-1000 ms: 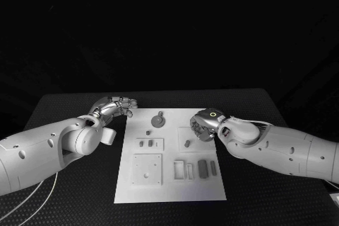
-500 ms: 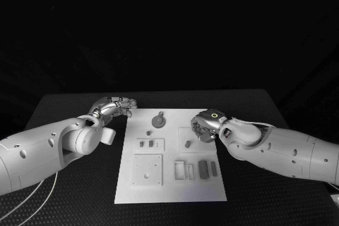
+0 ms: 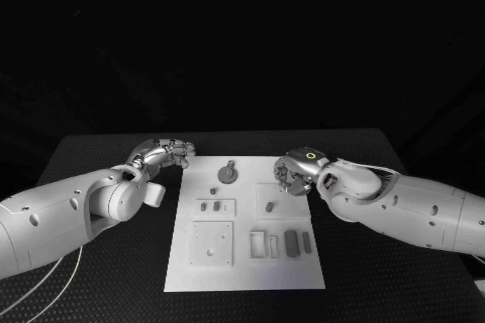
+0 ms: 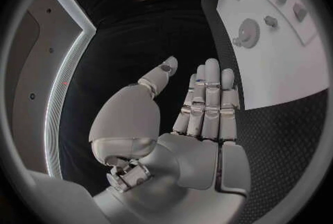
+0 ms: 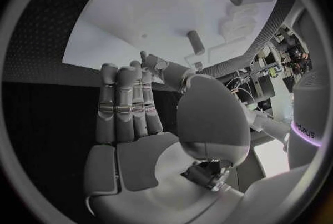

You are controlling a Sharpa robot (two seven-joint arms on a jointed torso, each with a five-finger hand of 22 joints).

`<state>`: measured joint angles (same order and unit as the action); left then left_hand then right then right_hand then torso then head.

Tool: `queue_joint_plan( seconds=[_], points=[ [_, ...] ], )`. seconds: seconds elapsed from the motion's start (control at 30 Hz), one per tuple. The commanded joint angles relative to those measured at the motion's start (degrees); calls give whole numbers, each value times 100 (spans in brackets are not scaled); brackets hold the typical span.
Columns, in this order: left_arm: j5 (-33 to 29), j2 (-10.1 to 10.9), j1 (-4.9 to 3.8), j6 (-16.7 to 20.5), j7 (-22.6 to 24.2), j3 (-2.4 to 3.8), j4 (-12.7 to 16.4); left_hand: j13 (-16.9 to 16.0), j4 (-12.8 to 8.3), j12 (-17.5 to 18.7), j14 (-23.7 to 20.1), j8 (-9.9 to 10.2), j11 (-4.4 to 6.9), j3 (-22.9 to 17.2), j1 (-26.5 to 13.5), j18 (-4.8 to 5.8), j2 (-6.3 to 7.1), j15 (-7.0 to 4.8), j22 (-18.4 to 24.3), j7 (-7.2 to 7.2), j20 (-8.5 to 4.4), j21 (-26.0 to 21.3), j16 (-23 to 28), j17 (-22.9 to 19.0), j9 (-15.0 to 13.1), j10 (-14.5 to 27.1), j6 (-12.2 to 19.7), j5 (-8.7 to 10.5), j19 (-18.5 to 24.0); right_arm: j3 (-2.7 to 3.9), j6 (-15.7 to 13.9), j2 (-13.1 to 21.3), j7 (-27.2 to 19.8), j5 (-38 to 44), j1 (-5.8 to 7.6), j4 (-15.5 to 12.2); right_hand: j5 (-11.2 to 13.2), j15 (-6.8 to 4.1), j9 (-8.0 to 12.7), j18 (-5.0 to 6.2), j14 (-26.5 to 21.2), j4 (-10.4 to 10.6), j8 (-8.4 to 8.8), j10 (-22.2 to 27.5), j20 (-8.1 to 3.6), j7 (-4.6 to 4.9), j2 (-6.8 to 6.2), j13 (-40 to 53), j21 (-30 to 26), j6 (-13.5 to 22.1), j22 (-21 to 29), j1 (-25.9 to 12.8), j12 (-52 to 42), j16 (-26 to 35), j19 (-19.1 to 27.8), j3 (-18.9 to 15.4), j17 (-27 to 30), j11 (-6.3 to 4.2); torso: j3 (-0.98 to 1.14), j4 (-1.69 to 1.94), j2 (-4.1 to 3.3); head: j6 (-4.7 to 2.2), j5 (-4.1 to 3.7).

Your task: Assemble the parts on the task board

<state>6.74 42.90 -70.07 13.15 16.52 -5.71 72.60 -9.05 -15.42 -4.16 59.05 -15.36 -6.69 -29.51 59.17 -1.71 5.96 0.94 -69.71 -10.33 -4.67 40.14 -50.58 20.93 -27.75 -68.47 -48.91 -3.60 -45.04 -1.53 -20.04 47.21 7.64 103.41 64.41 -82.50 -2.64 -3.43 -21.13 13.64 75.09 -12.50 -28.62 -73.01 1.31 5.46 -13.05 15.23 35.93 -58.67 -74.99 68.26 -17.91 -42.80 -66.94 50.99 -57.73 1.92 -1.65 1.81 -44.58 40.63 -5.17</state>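
The white board point(image 3: 246, 225) lies flat in the middle of the black worktop point(image 3: 364, 148), its long side running from 12 to 6 o'clock. Small grey parts sit on it: a round disc point(image 3: 228, 173) with a tab near the 12 o'clock end, a short peg point(image 3: 269, 206) just right of centre, two little blocks point(image 3: 209, 205) left of centre, and a row of slim bars point(image 3: 292, 242) toward 5 o'clock beside a square plate point(image 3: 212, 242).

The left hand point(image 3: 167, 153) hovers at the board's 11 o'clock corner, just off its edge. Its fingers point(image 4: 208, 99) are straight, side by side, thumb apart, holding nothing.

The right hand point(image 3: 292, 174) hangs over the board's 1 o'clock part, near the disc and above the peg. Its fingers point(image 5: 128, 101) are curled and empty, with the peg point(image 5: 196, 42) lying free on the board beyond them.
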Motion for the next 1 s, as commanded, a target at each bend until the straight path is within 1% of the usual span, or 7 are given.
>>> queue_joint_plan(
  seconds=[0.03,0.23,0.43,0.7,0.73,0.87,1.0],
  points=[
    [-49,-12,-7,-77,20,5,7,-3,2,-9,24,18,-12,35,-22,-70,-28,-11,-7,-6,-14,-22,26,10,8,20,46,18,-27,9,241,46,-130,-349,14,-87,-29,-92,-5,136,-39,18,-17,-56,-12,-6,-26,18,38,-40,-114,-50,4,-39,-34,32,-4,-12,3,-5,-1,0,12],
    [-50,-10,-7,-75,20,5,7,-3,4,-8,25,22,-13,39,-27,-71,-27,-10,-8,-11,-14,-28,33,14,11,24,60,18,-29,74,198,102,-215,-678,22,-293,-36,-92,-7,136,-42,23,-12,-54,-12,-5,-21,26,41,-38,-114,-59,11,-45,-32,33,-2,-11,3,-6,-2,-4,45],
    [-70,-42,-7,-60,40,5,-32,-3,5,-8,26,23,-13,39,-28,-71,-29,-10,-8,-12,-14,-30,36,16,12,24,64,18,-31,79,14,-15,-328,-910,21,-453,-40,-90,-9,136,-47,25,-5,-50,-13,-3,-7,35,43,-33,-113,-70,21,-51,-29,31,3,-10,-4,0,8,-32,170],
    [-100,-132,-9,-23,64,6,-166,-3,6,-10,28,23,-13,40,-28,-72,-32,-10,-9,-13,-14,-33,39,19,12,23,67,17,-33,76,-63,-317,-365,-761,-19,-729,-47,-89,-13,136,-52,10,5,-46,-17,1,15,51,48,-26,-111,-79,36,-59,-27,24,12,-8,-13,4,14,-20,368],
    [-102,-146,-10,-14,69,6,-183,-4,6,-10,29,23,-13,40,-28,-72,-32,-11,-10,-14,-14,-34,40,19,12,23,68,17,-33,75,-73,-363,-365,-701,-32,-748,-47,-89,-14,136,-52,9,6,-47,-17,1,17,53,48,-25,-111,-80,37,-60,-27,23,14,-8,-13,7,14,-21,375],
    [-107,-192,-17,-3,79,6,-249,-4,6,-11,30,23,-12,40,-28,-72,-33,-11,-10,-14,-14,-36,41,21,13,22,70,17,-34,37,-81,-558,-382,-501,-87,-764,-47,-89,-16,136,-53,2,8,-47,-18,1,21,58,50,-25,-111,-81,41,-63,-26,21,17,-8,-16,8,16,-27,432],
    [-114,-247,-33,13,85,6,-322,-4,7,-12,31,22,-12,41,-28,-72,-34,-11,-11,-15,-14,-37,43,22,13,21,71,17,-35,-59,-71,-718,-390,-327,-145,-764,-48,-89,-17,136,-53,-4,10,-47,-19,2,24,62,51,-24,-110,-82,44,-65,-26,19,20,-8,-19,4,16,-23,464]
  ],
)
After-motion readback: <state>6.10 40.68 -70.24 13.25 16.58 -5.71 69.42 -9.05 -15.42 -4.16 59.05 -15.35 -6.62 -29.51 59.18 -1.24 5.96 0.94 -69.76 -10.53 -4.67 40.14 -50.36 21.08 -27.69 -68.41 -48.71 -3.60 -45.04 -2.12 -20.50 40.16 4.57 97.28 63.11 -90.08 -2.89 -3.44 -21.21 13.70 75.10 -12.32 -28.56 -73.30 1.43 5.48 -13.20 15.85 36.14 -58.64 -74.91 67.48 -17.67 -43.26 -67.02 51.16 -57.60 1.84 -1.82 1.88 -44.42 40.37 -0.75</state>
